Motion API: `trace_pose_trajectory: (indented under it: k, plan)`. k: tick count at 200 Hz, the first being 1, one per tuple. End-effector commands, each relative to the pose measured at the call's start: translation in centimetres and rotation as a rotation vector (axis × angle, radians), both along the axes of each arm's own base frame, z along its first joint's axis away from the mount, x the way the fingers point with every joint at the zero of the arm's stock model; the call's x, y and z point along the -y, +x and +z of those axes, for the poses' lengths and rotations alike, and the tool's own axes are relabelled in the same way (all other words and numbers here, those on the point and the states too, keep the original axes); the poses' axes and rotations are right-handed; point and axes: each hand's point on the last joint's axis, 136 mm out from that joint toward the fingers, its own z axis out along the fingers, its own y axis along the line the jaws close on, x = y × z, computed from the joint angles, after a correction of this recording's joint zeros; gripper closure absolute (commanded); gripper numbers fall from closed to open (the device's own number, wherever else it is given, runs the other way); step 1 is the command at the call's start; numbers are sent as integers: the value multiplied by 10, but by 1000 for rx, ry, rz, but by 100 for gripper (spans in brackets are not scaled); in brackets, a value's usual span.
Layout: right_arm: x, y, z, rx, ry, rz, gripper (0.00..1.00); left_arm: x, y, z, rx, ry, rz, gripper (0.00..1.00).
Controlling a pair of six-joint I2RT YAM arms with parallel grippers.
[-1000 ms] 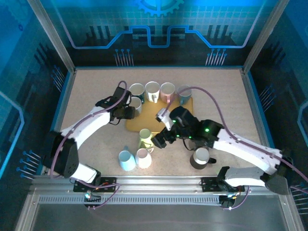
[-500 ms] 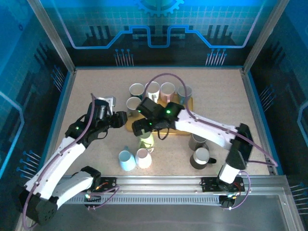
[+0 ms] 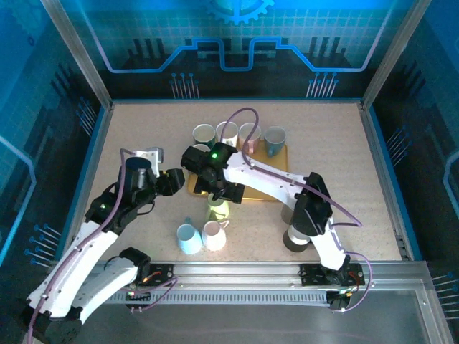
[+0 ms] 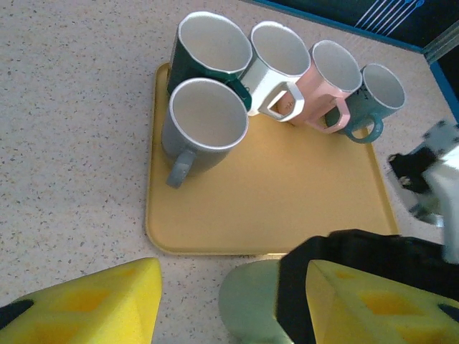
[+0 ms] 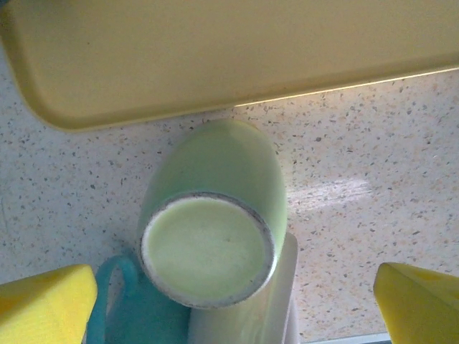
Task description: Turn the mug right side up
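Mugs: 10 in view. 5 on tray: dk green mug (image 4: 214, 46), white mug (image 4: 287, 50), pink mug (image 4: 333, 68), teal mug (image 4: 380, 89), grey mug (image 4: 208, 125). 5 on tabletop: lt green mug (image 5: 215, 215), lt blue mug (image 3: 188, 239), 2nd white mug (image 3: 214, 235), 2 dark mugs (image 3: 291, 242). Yellow tray (image 4: 287, 193): 1.

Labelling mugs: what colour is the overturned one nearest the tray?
Pale green mug; right wrist view.

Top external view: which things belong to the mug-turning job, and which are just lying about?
In the job:
green mug, base up; right gripper, open above it.

Lying about:
yellow tray with five upright mugs; light blue mug; white mug; two dark mugs; left gripper, open.
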Motion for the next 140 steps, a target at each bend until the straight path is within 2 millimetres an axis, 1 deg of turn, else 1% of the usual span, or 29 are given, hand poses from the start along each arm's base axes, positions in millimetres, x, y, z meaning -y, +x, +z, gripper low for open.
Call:
trace_pose_trajectory:
  k: [1, 25, 50, 62, 77, 104, 140]
  plan:
    - [-2, -2, -11, -34, -18, -61, 0, 1, 0, 2, 22, -2, 5, 44]
    - [-10, 2, -23, -35, -7, -48, 0, 0, -1, 4, 32, 3, 4, 44]
    - [-8, 4, -37, -49, -22, -60, 0, -1, -2, 4, 37, 9, 5, 44]
    - [-5, 3, -46, -57, -29, -64, 0, -1, -3, 4, 38, 14, 7, 44]
    - [-6, 2, -57, -74, -17, -67, 1, -2, -3, 4, 40, 16, 9, 44]
    - [-13, 3, -71, -85, 6, -50, 4, -2, -2, 4, 42, 20, 10, 44]
    - [-13, 6, -81, -63, 24, -52, 15, -1, -1, 4, 44, 18, 7, 43]
